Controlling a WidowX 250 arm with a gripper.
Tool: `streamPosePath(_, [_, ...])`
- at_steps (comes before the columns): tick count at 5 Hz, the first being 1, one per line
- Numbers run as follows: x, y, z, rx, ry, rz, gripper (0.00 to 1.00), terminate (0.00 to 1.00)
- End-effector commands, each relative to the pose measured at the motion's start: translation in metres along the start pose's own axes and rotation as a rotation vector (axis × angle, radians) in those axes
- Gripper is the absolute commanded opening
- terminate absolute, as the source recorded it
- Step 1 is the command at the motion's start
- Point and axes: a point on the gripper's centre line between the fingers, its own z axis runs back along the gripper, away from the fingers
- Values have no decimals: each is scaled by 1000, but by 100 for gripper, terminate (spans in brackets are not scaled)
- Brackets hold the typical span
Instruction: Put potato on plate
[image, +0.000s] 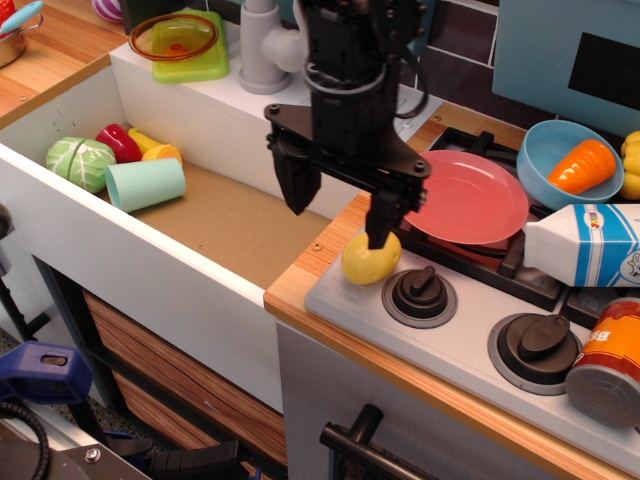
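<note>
The pale-yellow potato lies on the front left corner of the grey stove top, by the wooden counter edge. The pink-red plate sits on the burner just behind and right of it. My black gripper is open and empty, hanging just above and left of the potato. Its right finger stands over the potato's top and hides part of it; its left finger is over the sink edge.
A light-blue bowl holding an orange carrot is at the back right. A milk carton and an orange can lie right. Stove knobs sit in front. The sink holds a mint cup and toy vegetables.
</note>
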Motion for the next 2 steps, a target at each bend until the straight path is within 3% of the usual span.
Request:
streamPosePath(1, [20, -1, -6, -14, -64, 6, 100, 0])
streamPosePath(2, [21, -3, -19, -42, -78, 7, 100, 0])
